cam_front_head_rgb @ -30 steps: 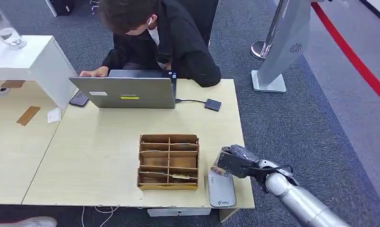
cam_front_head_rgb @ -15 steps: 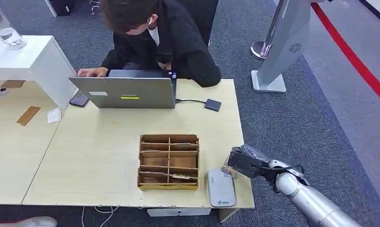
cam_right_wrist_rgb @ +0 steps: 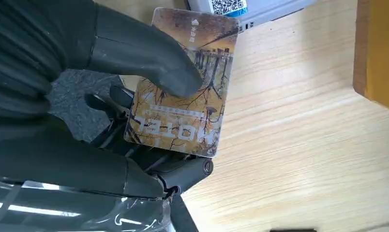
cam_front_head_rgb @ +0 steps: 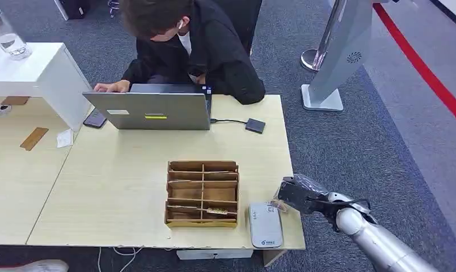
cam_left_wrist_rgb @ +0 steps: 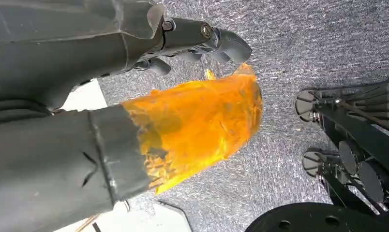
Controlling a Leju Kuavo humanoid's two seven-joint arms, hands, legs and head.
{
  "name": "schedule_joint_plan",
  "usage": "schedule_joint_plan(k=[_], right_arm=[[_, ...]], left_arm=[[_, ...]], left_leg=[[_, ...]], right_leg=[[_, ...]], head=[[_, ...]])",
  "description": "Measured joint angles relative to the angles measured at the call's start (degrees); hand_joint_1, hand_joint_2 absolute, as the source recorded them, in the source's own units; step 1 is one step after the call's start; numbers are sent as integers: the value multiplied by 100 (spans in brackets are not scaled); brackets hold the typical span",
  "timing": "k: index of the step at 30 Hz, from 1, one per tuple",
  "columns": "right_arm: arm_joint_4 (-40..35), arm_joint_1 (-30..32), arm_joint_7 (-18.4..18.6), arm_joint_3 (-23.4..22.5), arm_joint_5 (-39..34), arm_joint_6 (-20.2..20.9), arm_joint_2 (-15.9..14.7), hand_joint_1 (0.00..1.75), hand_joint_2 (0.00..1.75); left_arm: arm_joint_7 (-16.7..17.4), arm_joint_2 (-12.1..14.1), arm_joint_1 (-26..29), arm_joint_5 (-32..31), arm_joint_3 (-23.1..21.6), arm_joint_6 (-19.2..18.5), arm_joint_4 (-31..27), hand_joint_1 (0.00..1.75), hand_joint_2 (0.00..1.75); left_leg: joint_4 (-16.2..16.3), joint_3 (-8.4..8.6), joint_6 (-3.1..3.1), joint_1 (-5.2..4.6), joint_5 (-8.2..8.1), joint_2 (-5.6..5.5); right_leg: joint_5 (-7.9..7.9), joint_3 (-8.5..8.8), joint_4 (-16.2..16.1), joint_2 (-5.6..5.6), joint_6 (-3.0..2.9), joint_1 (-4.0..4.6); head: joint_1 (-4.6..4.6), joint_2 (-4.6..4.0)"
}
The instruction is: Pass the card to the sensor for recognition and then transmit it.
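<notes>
My right hand (cam_front_head_rgb: 296, 195) hovers over the table's right front edge, just to the right of the grey sensor (cam_front_head_rgb: 265, 225). It pinches a hotel card (cam_right_wrist_rgb: 183, 96) printed with bare trees between thumb and fingers. In the head view the card (cam_front_head_rgb: 275, 204) is a small sliver at the hand's tip, close above the table and beside the sensor's far corner. A corner of the sensor (cam_right_wrist_rgb: 241, 7) with a QR label lies just past the card. My left hand (cam_left_wrist_rgb: 149, 121), its thumb wrapped in orange tape, hangs over grey carpet and holds nothing.
A wooden divided box (cam_front_head_rgb: 203, 194) stands left of the sensor on the light wooden table (cam_front_head_rgb: 118, 181). A person (cam_front_head_rgb: 197, 45) leans over a laptop (cam_front_head_rgb: 152, 110) at the far side; a small black box (cam_front_head_rgb: 255, 125) is cabled to it. A grey stand (cam_front_head_rgb: 333, 51) rises on the carpet beyond.
My right hand, still holding the card, has drifted to the right, from over the sensor's far end to the table's right edge. The person's hand shifted slightly at the laptop.
</notes>
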Motion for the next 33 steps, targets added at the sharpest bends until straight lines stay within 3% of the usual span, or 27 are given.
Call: schedule_joint_plan(k=[20,33], right_arm=[[-59,59,-90,70,22,179,-77,175,175],[-245,60,-573,265,-457,564,-160,175,175]], left_arm=[[-48,17,-5,-201,65,-4,0,0,0],[-122,68,-10,-345,179,-31,0,0,0]], left_leg=[[0,0,0,0,0,0],[0,0,0,0,0,0]], right_leg=[[0,1,0,1,0,0],[0,0,0,0,0,0]], head=[[0,0],[0,0]])
